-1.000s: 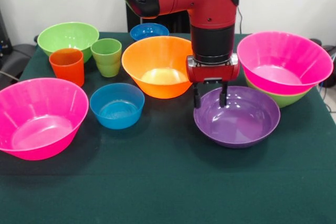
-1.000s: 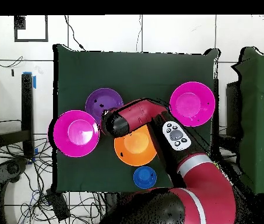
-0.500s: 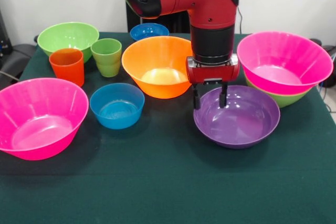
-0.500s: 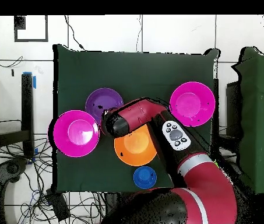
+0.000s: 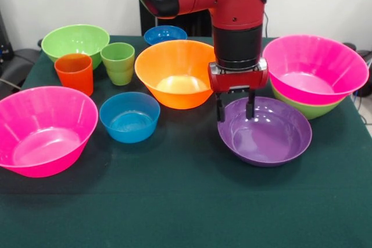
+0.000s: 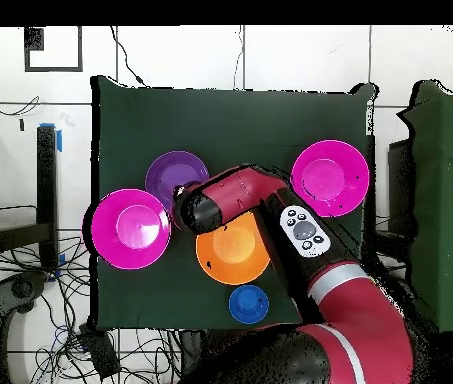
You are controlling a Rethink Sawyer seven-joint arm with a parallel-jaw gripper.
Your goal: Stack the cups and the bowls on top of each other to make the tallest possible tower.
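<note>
At the purple bowl (image 5: 264, 135) far rim | hand (image 5: 234, 108) wide open, fingers astride the rim, not gripping it; bowl tilted on desk (image 5: 174, 201)

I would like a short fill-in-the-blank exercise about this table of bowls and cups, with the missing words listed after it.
1. The claw is at the far rim of the ____ bowl.
2. At the right, a pink bowl sits inside a ____ bowl.
3. The orange cup stands beside a ____ cup.
4. The bowl nearest the orange cup's front is ____.

Missing words: purple; green; green; pink
</note>
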